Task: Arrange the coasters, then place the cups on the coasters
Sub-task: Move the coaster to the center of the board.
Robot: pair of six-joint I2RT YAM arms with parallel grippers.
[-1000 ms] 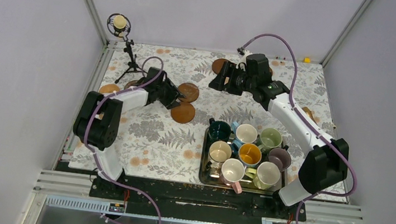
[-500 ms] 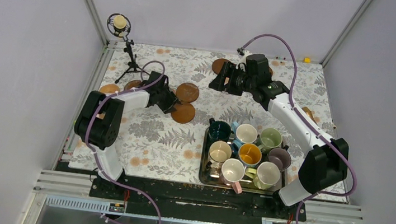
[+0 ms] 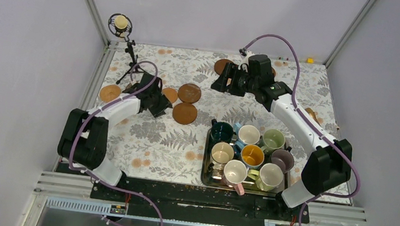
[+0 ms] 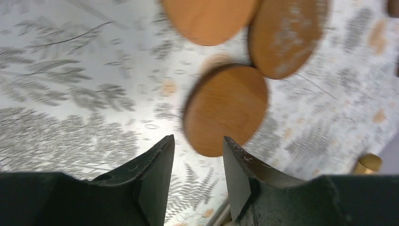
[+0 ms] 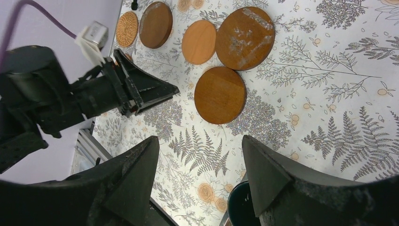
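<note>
The left gripper [image 4: 197, 140] had its fingers apart with nothing between them. The brown coaster [image 4: 226, 109] lay flat on the patterned table [image 4: 70, 108] at 12 to 1 o'clock of the gap, its near edge just past the fingertips. The right wrist view showed the gripper's tips pointing at that coaster from 9 o'clock, near it but apart. The left wrist view was blurred by motion. At 12 o'clock beyond the brown coaster, the light orange coaster [image 4: 207, 19] and the scuffed coaster [image 4: 287, 37] were cut off by the top edge, and a brass-coloured thing [image 4: 369, 164] at 3 o'clock was too cropped to name. The right gripper [image 5: 200, 141] hung high with its fingers wide apart and empty. Far below, the brown coaster lay at 12 o'clock of its gap. A dark coaster [image 5: 155, 24] and a woven coaster [image 5: 127, 22] lay at 10 to 11 o'clock. From above, that gripper hid parts of at least two more coasters [image 3: 220, 66] at the table's far side. The cups [image 3: 247, 155] stood packed together in the tray [image 3: 204, 173], at 4 o'clock of the brown coaster and well apart from it. A microphone stand [image 3: 131, 59] stood at 11 o'clock of the left gripper.
</note>
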